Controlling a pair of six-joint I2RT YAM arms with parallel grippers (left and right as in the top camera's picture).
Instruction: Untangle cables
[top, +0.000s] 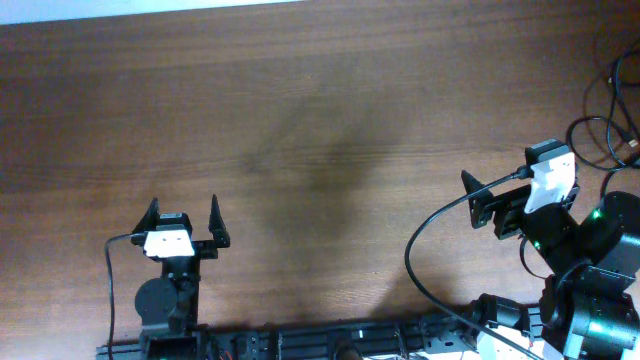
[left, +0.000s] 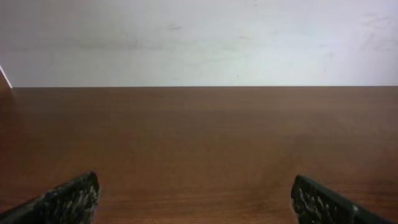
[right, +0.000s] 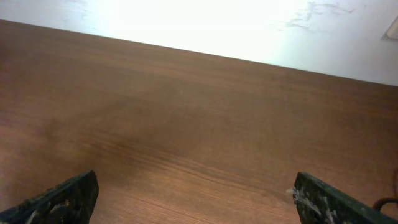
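The cables (top: 607, 140) are thin black cords lying in loose overlapping loops at the far right edge of the brown table, partly cut off by the frame. A bit of one cord shows at the lower right corner of the right wrist view (right: 385, 203). My right gripper (top: 503, 170) is open and empty, just left of the cables and apart from them; its wrist view (right: 196, 196) shows bare wood between the fingers. My left gripper (top: 183, 212) is open and empty at the front left, far from the cables; its wrist view (left: 196, 199) shows only table.
The wooden table (top: 300, 120) runs back to a white wall (left: 199, 37). A thick black robot wire (top: 415, 255) arcs from the right arm toward the front rail. Another robot wire (top: 108, 290) hangs beside the left arm base.
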